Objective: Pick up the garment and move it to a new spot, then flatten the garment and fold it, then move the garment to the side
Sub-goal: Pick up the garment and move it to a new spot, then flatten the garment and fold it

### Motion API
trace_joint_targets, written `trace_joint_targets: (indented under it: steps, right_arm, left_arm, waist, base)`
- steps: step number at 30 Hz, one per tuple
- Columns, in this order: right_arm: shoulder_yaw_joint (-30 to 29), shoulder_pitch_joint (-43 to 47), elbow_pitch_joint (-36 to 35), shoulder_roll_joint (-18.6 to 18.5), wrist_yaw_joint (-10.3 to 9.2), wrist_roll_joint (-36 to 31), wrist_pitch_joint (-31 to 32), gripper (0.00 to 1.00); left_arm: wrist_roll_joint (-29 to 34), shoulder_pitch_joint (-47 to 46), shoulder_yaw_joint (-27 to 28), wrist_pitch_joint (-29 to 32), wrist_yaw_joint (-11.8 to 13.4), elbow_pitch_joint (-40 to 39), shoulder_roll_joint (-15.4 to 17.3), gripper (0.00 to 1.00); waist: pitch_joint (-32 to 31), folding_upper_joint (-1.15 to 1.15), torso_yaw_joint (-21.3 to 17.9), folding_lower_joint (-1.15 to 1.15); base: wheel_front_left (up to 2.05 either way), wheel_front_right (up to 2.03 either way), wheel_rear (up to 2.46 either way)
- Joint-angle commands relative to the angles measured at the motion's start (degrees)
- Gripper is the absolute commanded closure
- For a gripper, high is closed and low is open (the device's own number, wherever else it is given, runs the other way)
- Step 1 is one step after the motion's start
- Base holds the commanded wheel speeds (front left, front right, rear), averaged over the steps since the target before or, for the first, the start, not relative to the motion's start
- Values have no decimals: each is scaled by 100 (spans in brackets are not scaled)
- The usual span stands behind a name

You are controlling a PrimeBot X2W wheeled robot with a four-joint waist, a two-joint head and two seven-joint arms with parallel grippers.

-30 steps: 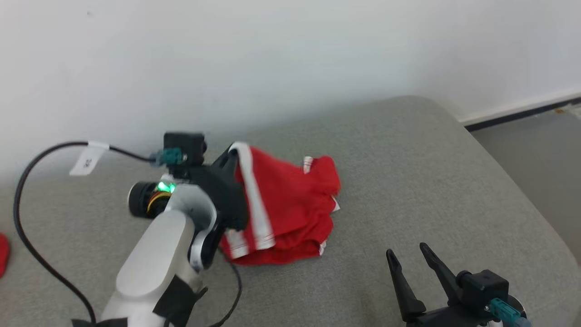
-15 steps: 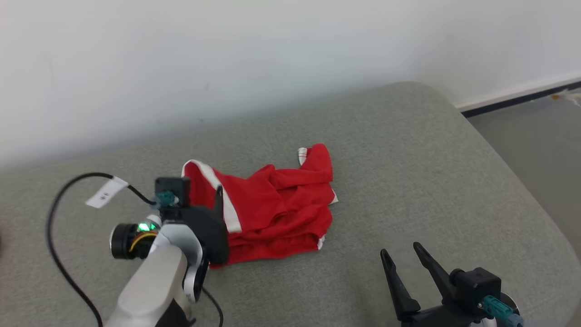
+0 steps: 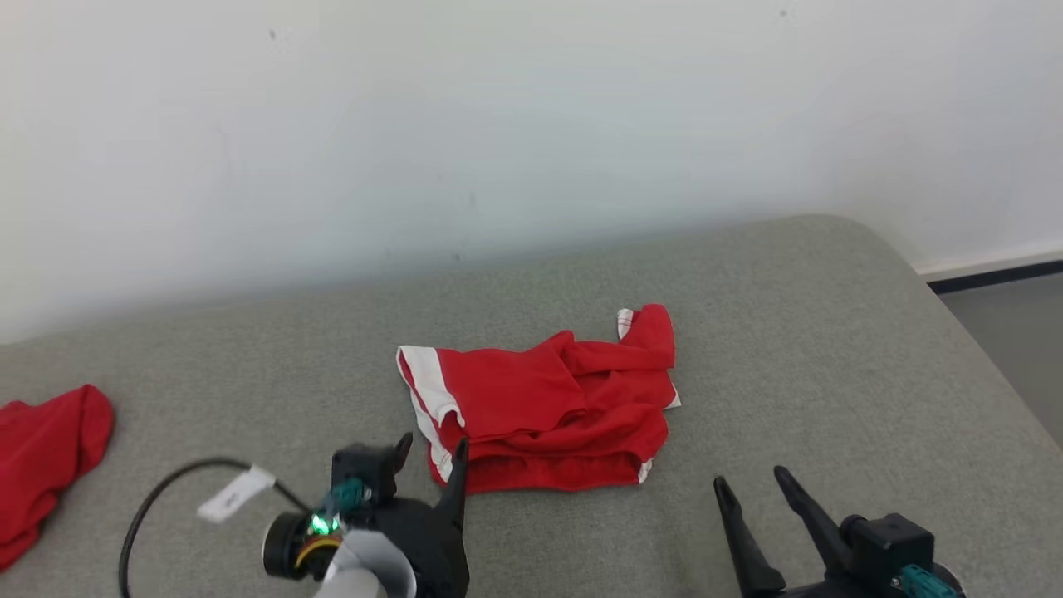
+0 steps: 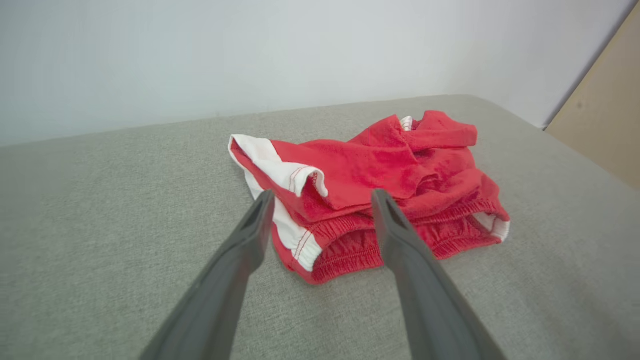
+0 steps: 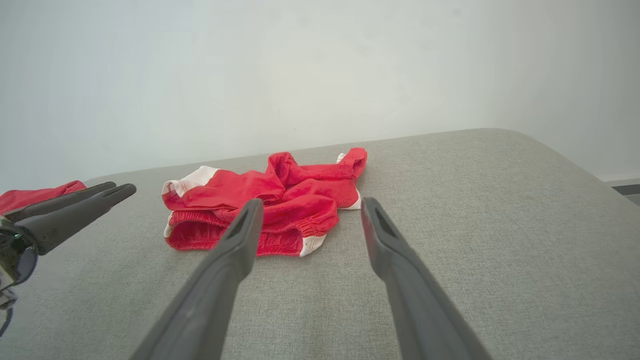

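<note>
— Right, claws?
— Both spread, empty. My left gripper (image 3: 432, 444) hangs just beside the red shorts (image 3: 548, 407), at their white-trimmed corner; my right gripper (image 3: 749, 477) waits near their other side, flanking them, I'd guess, for flattening.
— The shorts themselves?
— Crumpled on the grey cushion (image 3: 789, 332), well apart from another red garment (image 3: 41, 448).

A: What colours is the garment (image 3: 556, 411) showing?
B: It is showing bright red with white edge bands; the cushion (image 3: 830, 349) is looking plain grey, the wall (image 3: 498, 124) pale white.
</note>
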Motion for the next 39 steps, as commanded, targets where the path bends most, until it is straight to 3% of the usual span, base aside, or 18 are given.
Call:
trace_joint_targets:
  steps: [1,5,11,12,17,28,39]
  right_arm:
    - [-35,63,-33,-3,-12,3,-63,0]
    - [-162,149,-87,0,-12,-24,-241,0]
    - [-511,290,-24,4,-12,-77,-545,0]
    - [-604,317,22,-5,-12,-74,-655,0]
    - [-692,310,186,-3,-12,-32,-883,0]
    - [-876,311,476,-1,-12,-203,-1105,0]
    - [-782,285,594,-1,-12,-185,-1133,0]
  left_arm:
    - [-52,230,29,-181,71,-159,-21,0]
    - [-230,863,183,-701,159,-997,-29,0]
    - [74,1878,755,-855,357,-2627,201,0]
    - [261,2324,1034,-846,342,-3222,240,0]
    - [699,3060,1571,-849,103,-4147,326,0]
    - [1266,3755,2474,-850,-237,-4474,263,0]
    - [1692,3804,2532,-851,-423,-4186,262,0]
  waist:
    - [-155,0,149,0]
    - [-210,0,292,0]
    - [-255,0,595,0]
    - [-263,0,673,0]
    - [-287,0,831,0]
    - [-349,0,1058,0]
    - [-336,0,1195,0]
  base:
    - [0,0,0]
    - [0,0,0]
    - [0,0,0]
    - [0,0,0]
    - [0,0,0]
    - [0,0,0]
    - [0,0,0]
